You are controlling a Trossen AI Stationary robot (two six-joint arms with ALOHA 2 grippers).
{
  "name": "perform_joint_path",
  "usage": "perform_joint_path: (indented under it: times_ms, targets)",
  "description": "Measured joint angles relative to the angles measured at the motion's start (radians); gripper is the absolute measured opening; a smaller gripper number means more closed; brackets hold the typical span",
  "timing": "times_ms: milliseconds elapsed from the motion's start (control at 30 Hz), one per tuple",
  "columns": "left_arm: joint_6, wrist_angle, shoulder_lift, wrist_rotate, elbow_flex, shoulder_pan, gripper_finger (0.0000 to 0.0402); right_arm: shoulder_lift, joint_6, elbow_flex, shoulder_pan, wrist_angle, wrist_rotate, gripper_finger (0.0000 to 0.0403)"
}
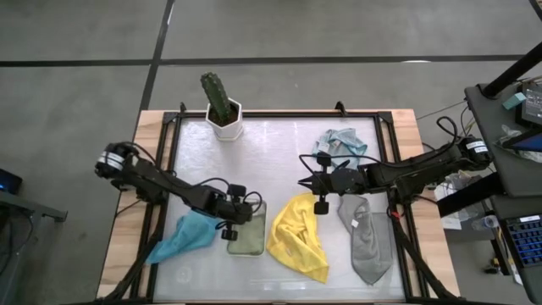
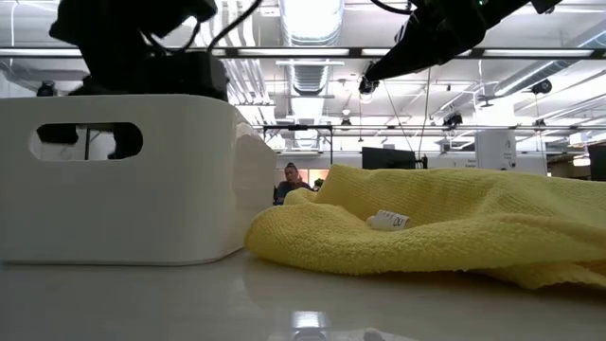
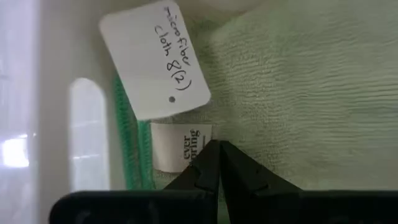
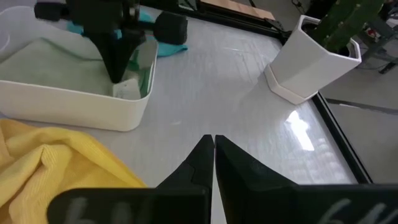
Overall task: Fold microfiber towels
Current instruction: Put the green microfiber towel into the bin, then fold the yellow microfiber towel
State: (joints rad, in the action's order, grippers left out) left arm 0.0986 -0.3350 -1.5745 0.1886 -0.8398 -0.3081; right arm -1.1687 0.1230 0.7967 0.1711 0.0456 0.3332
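Observation:
A pale green towel (image 3: 311,93) lies flat inside the white tray (image 1: 263,229) at the table's near left. It carries a white paper tag (image 3: 155,62) and a sewn label (image 3: 174,146). My left gripper (image 3: 217,146) is shut and points steeply down into the tray, its tips at the towel beside the label. My right gripper (image 4: 213,140) is shut and hovers above the table's middle, over the far end of the crumpled yellow towel (image 1: 298,235), touching nothing. A teal towel (image 1: 182,237) lies left of the tray. My left gripper's shut fingertips (image 3: 208,158) come down slanting from above onto the pale green towel, at its edge beside the sewn label (image 3: 186,149). The towel lies flat on the tray's floor. I cannot tell whether the tips press it or only reach it.
A grey towel (image 1: 366,241) lies at the near right and a light blue towel (image 1: 339,144) at the far right. A cactus in a white pot (image 1: 224,110) stands at the far left. Bare table shows between the pot and the tray.

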Motion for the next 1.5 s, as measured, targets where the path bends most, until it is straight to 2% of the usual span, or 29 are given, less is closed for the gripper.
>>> perform_joint_path:
  times_ms: [167,300,500,800,1067,1233,1500]
  targets:
    - [-0.003,0.003,-0.018,0.003,-0.01,0.001,0.0,0.0,0.0,0.0,0.0,0.0,0.0,0.0009]
    - [-0.033,-0.034,0.022,0.007,-0.04,0.003,0.0,0.0,-0.018,0.0,0.0,0.0,0.0,0.0009]
    - [-0.148,-0.109,0.108,0.009,-0.092,0.018,0.0,0.0,-0.131,-0.001,0.0,0.013,-0.002,0.0016]
    - [-0.393,-0.045,0.293,0.006,-0.094,0.097,0.0,0.0,-0.238,-0.001,-0.045,0.182,-0.149,0.0104]
    - [-0.521,0.017,0.351,-0.001,-0.088,0.187,0.0,-0.068,-0.253,-0.053,-0.134,0.203,-0.306,0.0177]
    - [-0.532,0.037,0.345,-0.008,-0.087,0.188,0.0,-0.159,-0.227,-0.106,-0.152,0.172,-0.342,0.0198]
    - [-0.527,0.099,0.334,-0.007,-0.086,0.189,0.0,-0.302,-0.241,-0.117,-0.192,0.114,-0.347,0.02]
